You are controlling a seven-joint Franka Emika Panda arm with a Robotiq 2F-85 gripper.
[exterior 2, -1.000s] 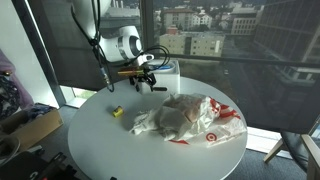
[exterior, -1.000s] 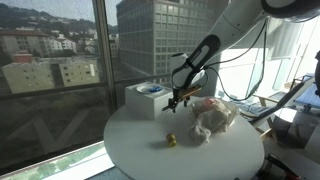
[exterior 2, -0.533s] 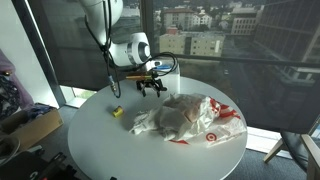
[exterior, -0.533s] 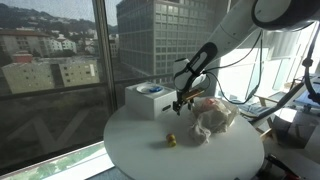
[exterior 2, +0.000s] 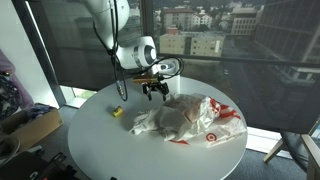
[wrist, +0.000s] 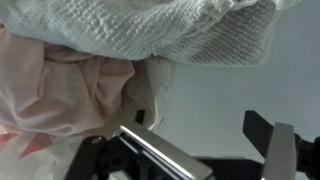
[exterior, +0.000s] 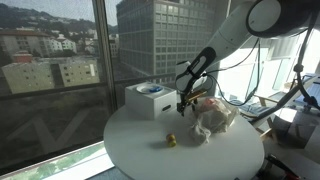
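Wrist view: gripper point(wrist: 190, 128) spread near knitted white cloth point(wrist: 170, 30), crinkled pink plastic bag point(wrist: 60, 90).

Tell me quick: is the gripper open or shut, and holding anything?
Gripper: open, holding nothing, just above the edge of the cloth.

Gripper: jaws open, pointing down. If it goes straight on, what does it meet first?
Probably the bare white table: the wrist view shows it between the open fingers of the gripper. The plastic bag lies just beside one finger and may brush it; depth is unclear.
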